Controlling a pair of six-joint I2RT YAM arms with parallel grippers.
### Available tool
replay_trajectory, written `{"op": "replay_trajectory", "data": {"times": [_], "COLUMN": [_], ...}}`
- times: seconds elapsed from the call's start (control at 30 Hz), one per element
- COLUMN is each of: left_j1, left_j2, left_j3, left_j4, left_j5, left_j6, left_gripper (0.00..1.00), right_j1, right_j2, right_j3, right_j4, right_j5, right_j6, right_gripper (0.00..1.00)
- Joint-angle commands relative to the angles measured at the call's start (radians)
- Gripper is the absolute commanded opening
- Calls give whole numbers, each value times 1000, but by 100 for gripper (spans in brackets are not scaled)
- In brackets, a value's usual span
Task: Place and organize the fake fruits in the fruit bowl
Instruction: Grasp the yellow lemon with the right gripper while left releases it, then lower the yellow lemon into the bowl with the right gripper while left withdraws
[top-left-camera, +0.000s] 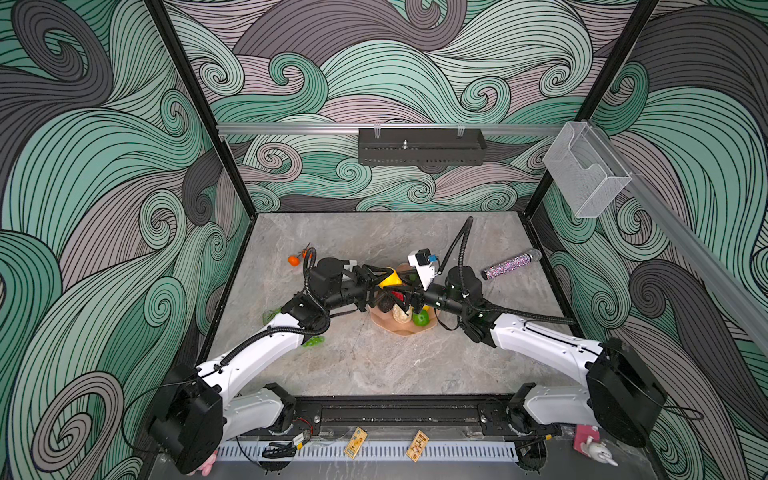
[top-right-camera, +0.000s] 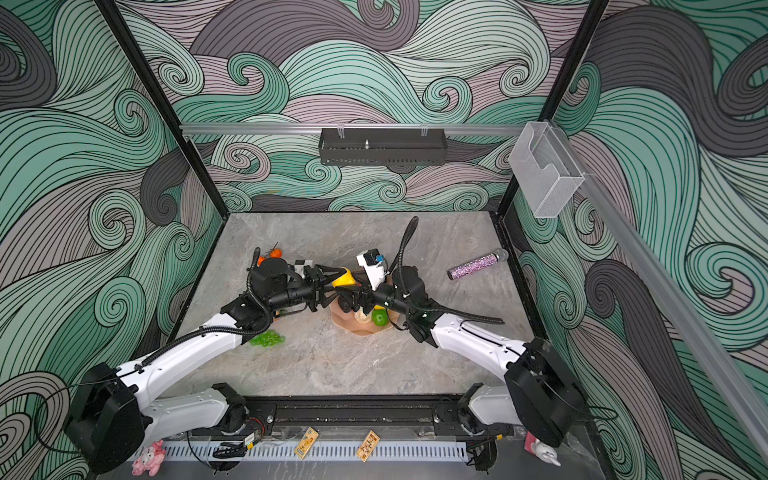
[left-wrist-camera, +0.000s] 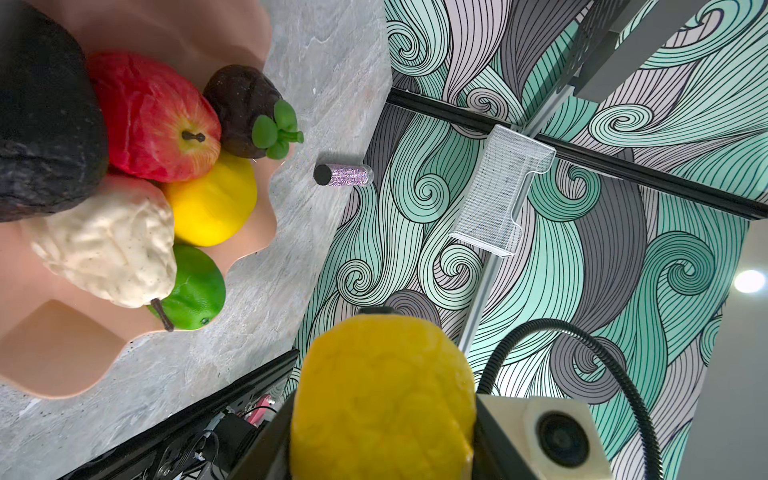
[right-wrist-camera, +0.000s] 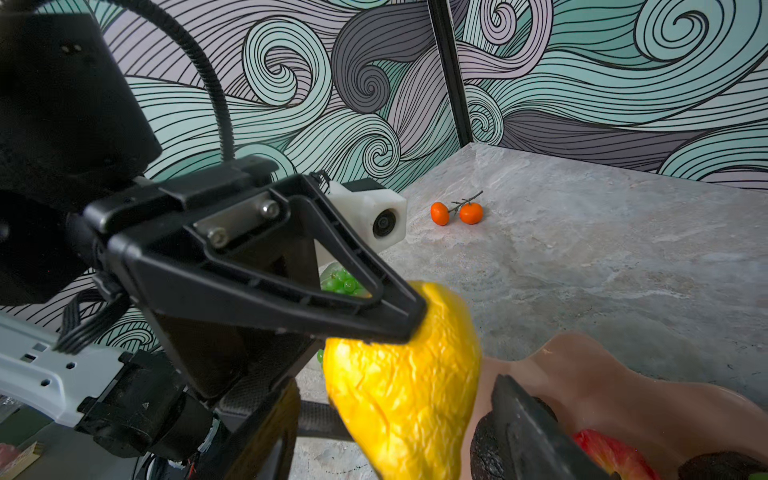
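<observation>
Right wrist view: left hand (right-wrist-camera: 361, 374) around yellow fruit (right-wrist-camera: 415, 399) by fruit bowl (right-wrist-camera: 602, 374); spread of right hand (top-left-camera: 402, 298) unclear.

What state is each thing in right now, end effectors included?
left end effector: shut on the yellow fruit.
right end effector: beside that fruit; open or shut unclear.
yellow fruit: held off the table.
fruit bowl: on the table, holding apple, lemon, lime, others.
oranges: on the table, outside the bowl.
grape bunch: on the table, outside the bowl.
glittery cylinder: lying on its side.
</observation>
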Motion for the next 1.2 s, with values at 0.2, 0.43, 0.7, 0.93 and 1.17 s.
{"op": "replay_trajectory", "data": {"times": [0.2,0.43,0.7,0.93,1.17], "left_j1": [-12,-11,-10,68,178], "left_j2": [20,31,31,-88,-304], "left_j3": [-4,-3,16,136,178], "left_j4": [48,60,25,-386,-758], "left_j5": [29,35,35,-60,-387], "left_j6": [-14,-14,47,385,779], "left_gripper": [48,48,62,81,89], "right_j1": [-4,-3,-3,-3,-5], "right_j2": [34,42,31,-3,68], "right_j3": [62,66,81,132,267], "right_j4": [8,-7,-67,-287,-553], "right_j5": [5,1,14,110,212], "right_j6": [9,6,-1,-57,-104], "right_gripper": [63,54,47,46,44]}}
